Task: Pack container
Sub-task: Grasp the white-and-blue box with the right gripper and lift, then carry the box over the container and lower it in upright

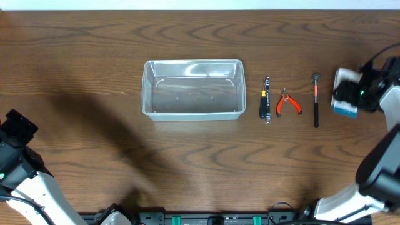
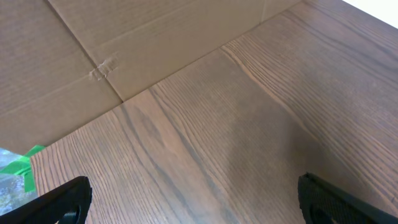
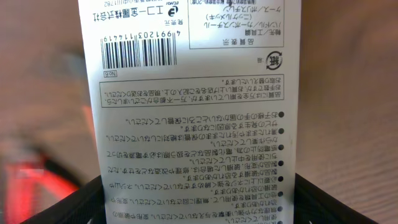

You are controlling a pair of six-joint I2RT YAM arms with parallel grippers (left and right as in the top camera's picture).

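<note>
The clear plastic container (image 1: pixel 193 89) stands empty at the middle of the table. My right gripper (image 1: pixel 355 92) is at the far right, shut on a small white-and-blue box (image 1: pixel 344 94). In the right wrist view the box (image 3: pixel 186 93) fills the frame with its barcode and printed text, held between my fingers (image 3: pixel 199 208). My left gripper (image 2: pixel 196 202) is open and empty over bare wood near the table's left edge; in the overhead view its arm (image 1: pixel 15 134) is at the lower left, far from the container.
Right of the container lie a black-and-yellow tool (image 1: pixel 266 100), red-handled pliers (image 1: pixel 288 102) and a hammer with a red and black handle (image 1: pixel 316 99). A red blur (image 3: pixel 37 180) shows left of the box. Cardboard (image 2: pixel 93 50) lies beyond the table edge.
</note>
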